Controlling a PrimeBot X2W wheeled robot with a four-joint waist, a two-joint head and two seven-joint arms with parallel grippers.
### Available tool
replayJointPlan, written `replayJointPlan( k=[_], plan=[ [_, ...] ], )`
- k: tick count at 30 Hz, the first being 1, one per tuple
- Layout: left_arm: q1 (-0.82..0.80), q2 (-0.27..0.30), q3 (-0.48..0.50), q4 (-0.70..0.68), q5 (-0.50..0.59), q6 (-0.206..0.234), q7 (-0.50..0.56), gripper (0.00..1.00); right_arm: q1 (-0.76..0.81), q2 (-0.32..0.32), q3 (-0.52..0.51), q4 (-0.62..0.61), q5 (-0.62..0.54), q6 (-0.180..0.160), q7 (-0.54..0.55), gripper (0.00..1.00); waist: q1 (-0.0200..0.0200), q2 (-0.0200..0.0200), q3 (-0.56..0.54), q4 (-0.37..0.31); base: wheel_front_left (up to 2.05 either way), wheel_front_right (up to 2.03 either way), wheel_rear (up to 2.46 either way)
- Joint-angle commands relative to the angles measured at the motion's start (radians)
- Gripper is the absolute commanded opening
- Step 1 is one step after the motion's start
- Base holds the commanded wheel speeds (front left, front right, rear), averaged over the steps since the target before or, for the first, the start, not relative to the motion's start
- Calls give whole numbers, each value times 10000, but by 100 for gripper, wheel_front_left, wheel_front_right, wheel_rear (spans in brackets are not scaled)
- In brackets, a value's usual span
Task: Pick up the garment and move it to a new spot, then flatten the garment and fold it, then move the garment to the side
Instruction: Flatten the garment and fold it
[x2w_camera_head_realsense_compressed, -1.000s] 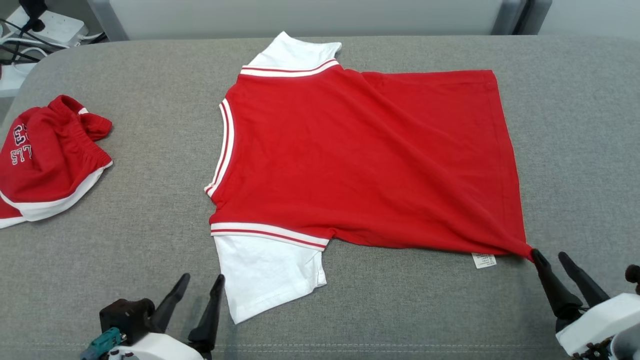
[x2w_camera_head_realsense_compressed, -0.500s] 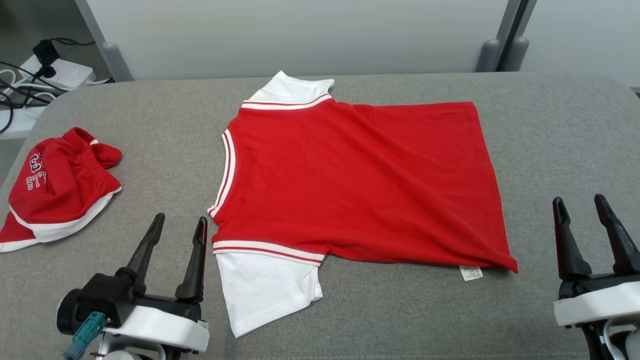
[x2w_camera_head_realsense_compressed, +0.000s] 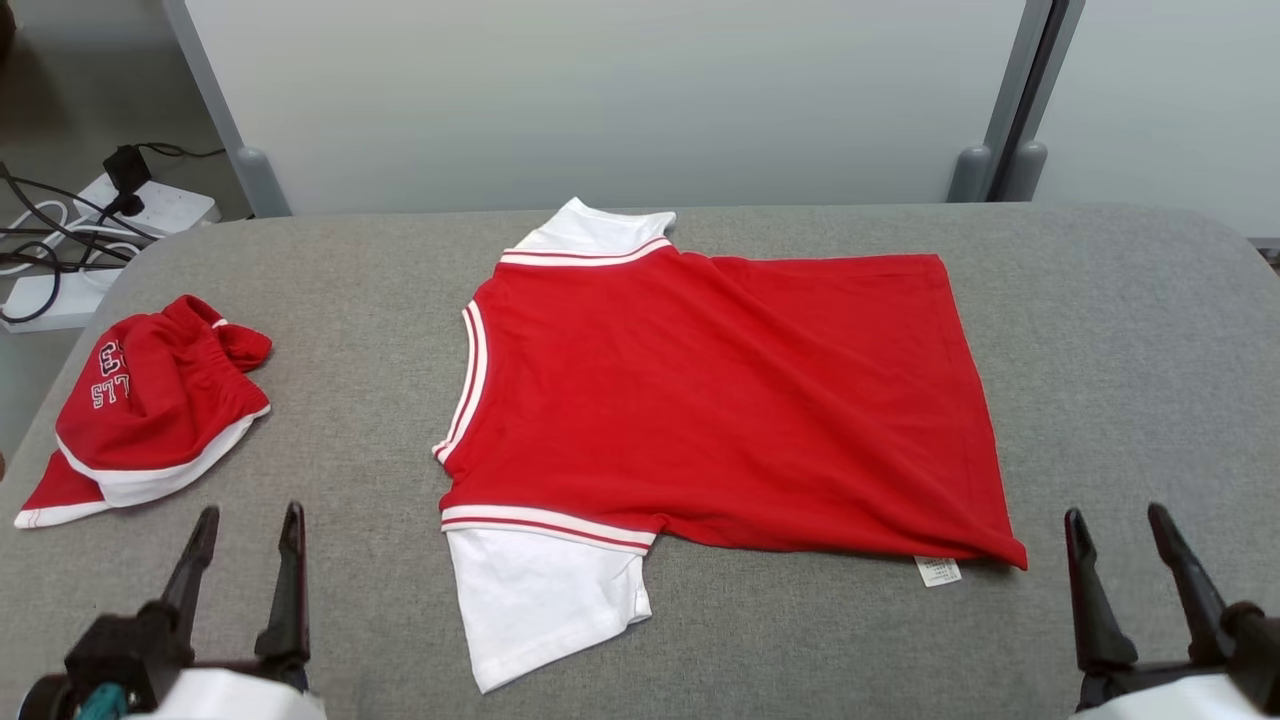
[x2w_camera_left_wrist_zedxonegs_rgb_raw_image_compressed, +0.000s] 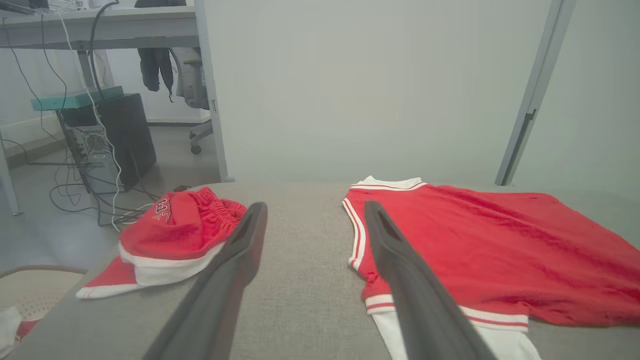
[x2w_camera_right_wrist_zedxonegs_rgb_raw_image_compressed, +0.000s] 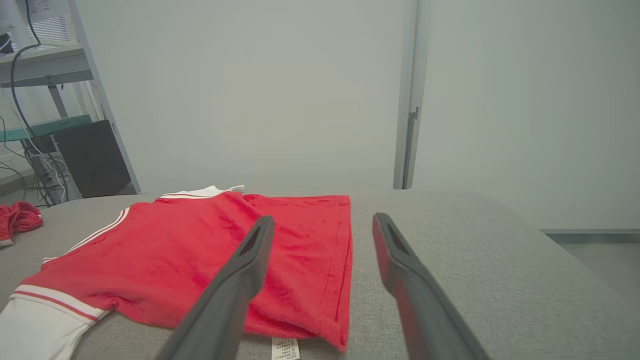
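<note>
Left end effector (x2w_camera_head_realsense_compressed: 250, 512), right end effector (x2w_camera_head_realsense_compressed: 1115, 512) spread, empty. Near edge of garment (x2w_camera_head_realsense_compressed: 720, 400) to be pinched at both ends, folded evenly.

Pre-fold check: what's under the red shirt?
The red shirt lies spread on the grey table. A white label pokes out from beneath its near right corner. The cloth covers the rest, so anything else beneath cannot be seen.
</note>
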Motion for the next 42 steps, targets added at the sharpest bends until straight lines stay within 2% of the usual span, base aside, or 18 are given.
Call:
replayJointPlan(
  k=[1,7,12,20,26,42],
  plan=[
    [-163,273,476,-275,176,-52,-99,100,-21,-116,139,-344,-122,44,-95,100,0,0,-27,-3,0,0,0],
    [726,154,601,-569,590,-254,-101,100,637,5,168,-650,-277,44,86,100,0,0,-130,32,0,0,0],
    [1144,-168,761,-789,699,-449,-102,100,1058,224,19,-961,-394,44,142,100,0,0,-249,46,0,0,0],
    [964,-654,1014,-672,656,-896,-102,100,1298,410,-111,-1149,-460,44,172,100,0,0,-381,124,0,0,0],
    [664,-1017,1440,-320,684,-958,-102,100,1282,474,-155,-1222,-530,44,230,100,0,0,-432,155,0,0,0],
    [590,-1368,1807,-114,1261,-1287,-103,100,1204,539,-156,-1163,-724,44,331,100,0,0,-387,152,0,0,0]
  ],
)
